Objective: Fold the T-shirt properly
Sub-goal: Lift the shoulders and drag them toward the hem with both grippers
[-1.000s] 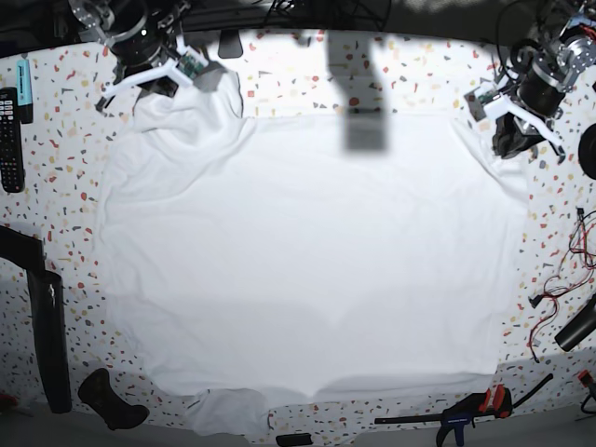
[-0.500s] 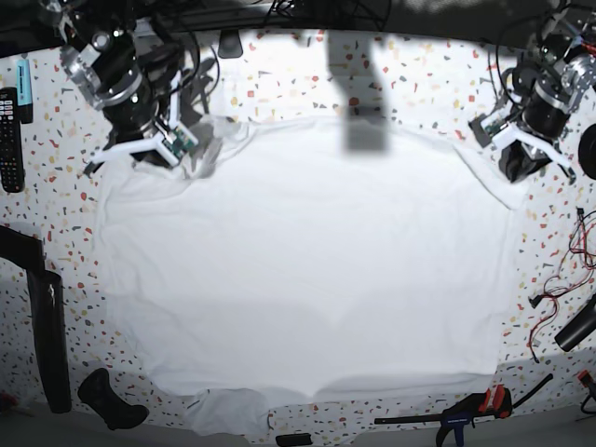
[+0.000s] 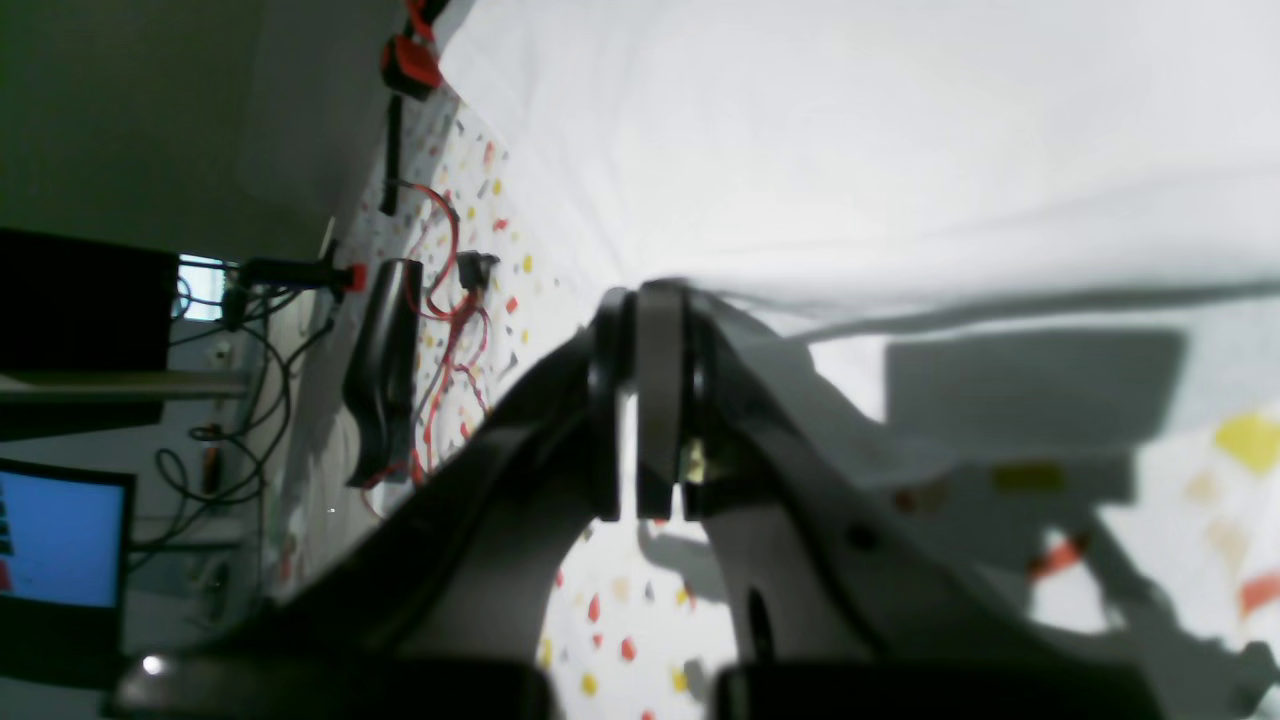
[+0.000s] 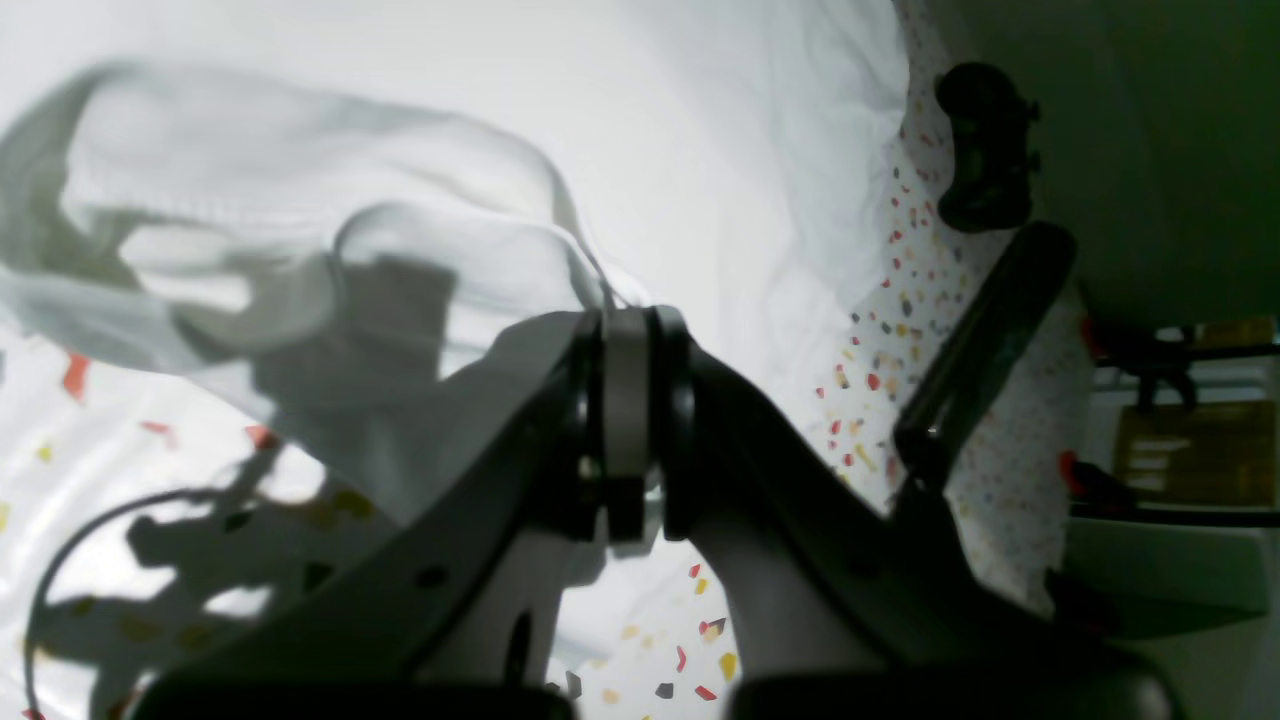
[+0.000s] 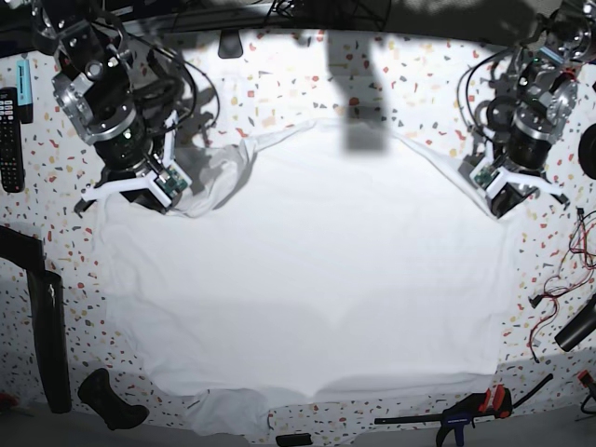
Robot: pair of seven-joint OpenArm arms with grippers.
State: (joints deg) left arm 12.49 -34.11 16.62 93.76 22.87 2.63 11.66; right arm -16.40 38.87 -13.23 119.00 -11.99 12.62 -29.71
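Base view: T-shirt (image 5: 307, 270) covers the table's middle, its far edge lifted at ten and two o'clock. Right gripper (image 5: 142, 188) and left gripper (image 5: 504, 193) each pinch that edge; the first fold is barely begun.

Looks like a robotics lab or workshop bench: speckled tabletop (image 5: 307, 70) strewn with a bar clamp (image 5: 466, 410), loose red wires (image 5: 559, 289), a remote control (image 5: 9, 140) and a game controller (image 5: 110, 400). Lit blue monitor (image 3: 60, 540) and tangled cables (image 3: 230, 420) alongside.
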